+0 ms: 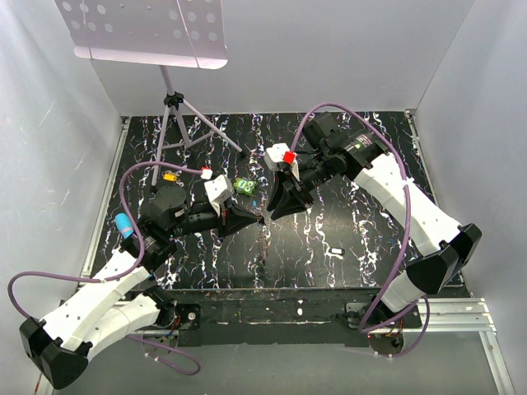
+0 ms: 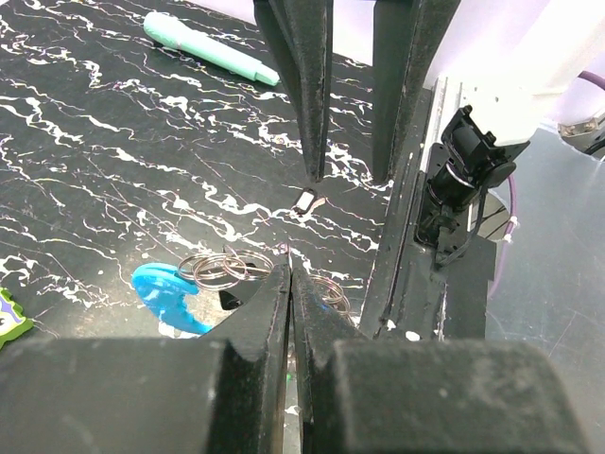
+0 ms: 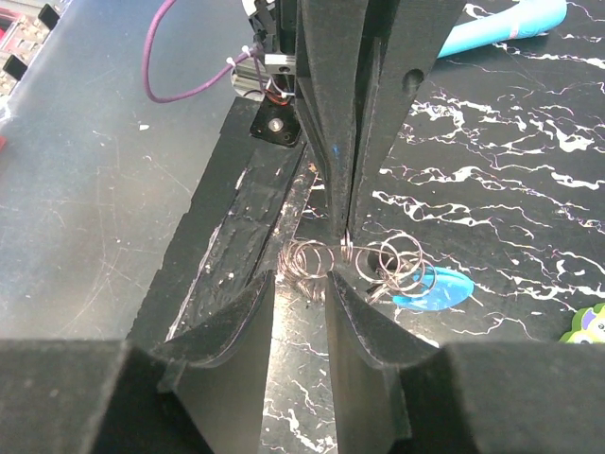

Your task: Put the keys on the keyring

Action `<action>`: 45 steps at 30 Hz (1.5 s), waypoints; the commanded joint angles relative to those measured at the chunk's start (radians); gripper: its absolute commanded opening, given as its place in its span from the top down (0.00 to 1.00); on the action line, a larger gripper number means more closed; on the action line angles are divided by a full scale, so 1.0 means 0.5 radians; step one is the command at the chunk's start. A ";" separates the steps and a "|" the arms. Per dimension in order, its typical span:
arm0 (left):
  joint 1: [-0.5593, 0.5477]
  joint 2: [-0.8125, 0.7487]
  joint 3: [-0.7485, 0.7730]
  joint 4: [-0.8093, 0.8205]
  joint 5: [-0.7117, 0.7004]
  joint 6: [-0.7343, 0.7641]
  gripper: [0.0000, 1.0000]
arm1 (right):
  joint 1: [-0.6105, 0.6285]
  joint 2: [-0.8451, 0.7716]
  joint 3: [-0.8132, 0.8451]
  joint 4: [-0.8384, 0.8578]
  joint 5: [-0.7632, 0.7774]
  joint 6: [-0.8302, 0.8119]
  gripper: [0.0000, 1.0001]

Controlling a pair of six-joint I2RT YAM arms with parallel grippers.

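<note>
Your left gripper (image 2: 289,272) is clenched on a thin wire loop of the keyring (image 2: 222,268), which hangs above the black marbled table (image 2: 95,170) between the two arms. Your right gripper (image 3: 301,284) hangs partly open just over the loops.

The left arm (image 1: 107,296) and right arm (image 1: 403,193) reach inward, wrists tipped down, meeting tip to tip. The left gripper (image 2: 289,270) has its fingers pressed together; the right gripper (image 3: 301,282) faces it, fingers parted.
</note>
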 commanded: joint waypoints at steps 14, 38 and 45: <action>0.002 -0.088 -0.013 0.116 0.026 -0.026 1.00 | -0.012 -0.015 -0.024 0.071 -0.002 0.035 0.63; 0.002 -0.122 -0.065 0.144 0.023 -0.035 1.00 | -0.012 -0.009 -0.027 0.074 0.022 0.035 0.63; 0.006 -0.135 -0.083 0.153 0.023 -0.035 1.00 | -0.015 -0.003 -0.018 0.071 0.022 0.035 0.63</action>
